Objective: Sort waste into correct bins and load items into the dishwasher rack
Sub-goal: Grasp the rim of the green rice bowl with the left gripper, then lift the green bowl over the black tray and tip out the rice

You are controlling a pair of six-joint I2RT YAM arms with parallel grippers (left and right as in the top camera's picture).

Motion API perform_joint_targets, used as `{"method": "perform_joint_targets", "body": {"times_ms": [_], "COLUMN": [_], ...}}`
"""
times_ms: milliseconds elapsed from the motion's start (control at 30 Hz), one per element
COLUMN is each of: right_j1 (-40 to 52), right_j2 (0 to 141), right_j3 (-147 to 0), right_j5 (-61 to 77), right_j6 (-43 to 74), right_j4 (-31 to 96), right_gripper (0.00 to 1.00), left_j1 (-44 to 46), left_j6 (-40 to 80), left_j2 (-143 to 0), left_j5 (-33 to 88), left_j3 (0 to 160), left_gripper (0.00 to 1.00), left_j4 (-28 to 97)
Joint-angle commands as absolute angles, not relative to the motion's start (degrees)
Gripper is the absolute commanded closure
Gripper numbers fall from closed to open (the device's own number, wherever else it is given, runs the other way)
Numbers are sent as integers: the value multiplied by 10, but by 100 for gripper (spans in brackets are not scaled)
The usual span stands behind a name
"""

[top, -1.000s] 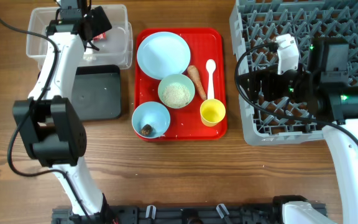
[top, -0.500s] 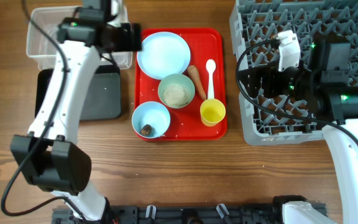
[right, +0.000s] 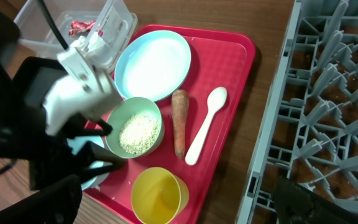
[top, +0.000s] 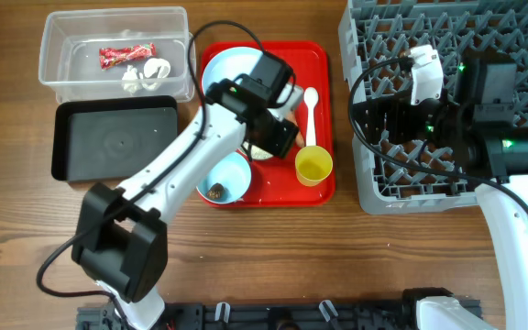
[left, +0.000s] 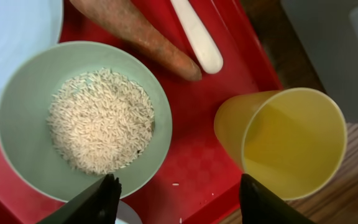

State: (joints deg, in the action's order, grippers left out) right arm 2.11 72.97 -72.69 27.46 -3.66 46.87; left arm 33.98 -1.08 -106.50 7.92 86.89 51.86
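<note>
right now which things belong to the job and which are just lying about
job: red crinkled wrapper, crumpled white tissue, clear plastic tub, shallow black tub, white rice, pale green bowl, orange carrot, brown scrap, pale blue bowl, round pale blue plate, yellow cup, white plastic spoon, grey peg rack
lying about: flat red tray

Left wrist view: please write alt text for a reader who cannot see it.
A pale green bowl of white rice sits on a red tray, with an empty yellow cup to its right. A carrot and a white spoon lie above them, and the fingertips of the open left gripper show at the bottom edge.
</note>
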Motion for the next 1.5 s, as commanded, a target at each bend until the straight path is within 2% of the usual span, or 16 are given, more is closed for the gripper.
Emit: {"method": "perform_joint_targets", "body": {"times_ms": [0,33,267,333,400,567,667,733,900,1033,1067,1167,1233,1300,1400,1467], "right_j1": [23,23,23,23,23,23,23,23,23,23,23,23,23,23,23,23], "right_j2": [733,733,733,733,733,733,733,733,733,733,733,733,733,733,733,733], "right_j3": [-738,-738,-738,-738,-738,-738,-738,-738,-738,-738,-738,-738,-738,-738,-738,-738], "right_j5": [286,286,286,286,286,286,286,286,286,286,286,286,286,286,286,286], "right_j6": [-27,-23,-13,-13,-13,-13,-13,-13,-13,-13,-13,-13,-13,-13,-13,-13], "right_j4": [468,469,470,469,469,470,470,471,472,471,471,472,472,472,472,472], "right_gripper": [0,0,0,0,0,0,0,0,0,0,0,0,0,0,0,0], "left_j1": [343,343,346,346,346,346,347,347,347,347,347,347,347,347,347,347], "left_j6": [-43,-43,-43,-43,-43,-42,-41,-41,-41,-38,-38,-38,-38,-36,-25,-25], "left_j2": [-1109,-1123,-1170,-1173,-1173,-1176,-1185,-1198,-1207,-1197,-1189,-1172,-1172,-1172,-1172,-1172], "left_j5": [63,63,63,47,42,42,42,42,42,42,42,42,42,43,44,44], "left_j3": [853,853,853,853,853,853,853,853,854,855,855,855,855,855,855,855], "left_gripper": [44,51,59,79,84,80,68,66,88,91,90,74,71,74,93,96], "left_j4": [506,495,475,463,453,443,440,432,423,422,422,422,422,422,422,421]}}
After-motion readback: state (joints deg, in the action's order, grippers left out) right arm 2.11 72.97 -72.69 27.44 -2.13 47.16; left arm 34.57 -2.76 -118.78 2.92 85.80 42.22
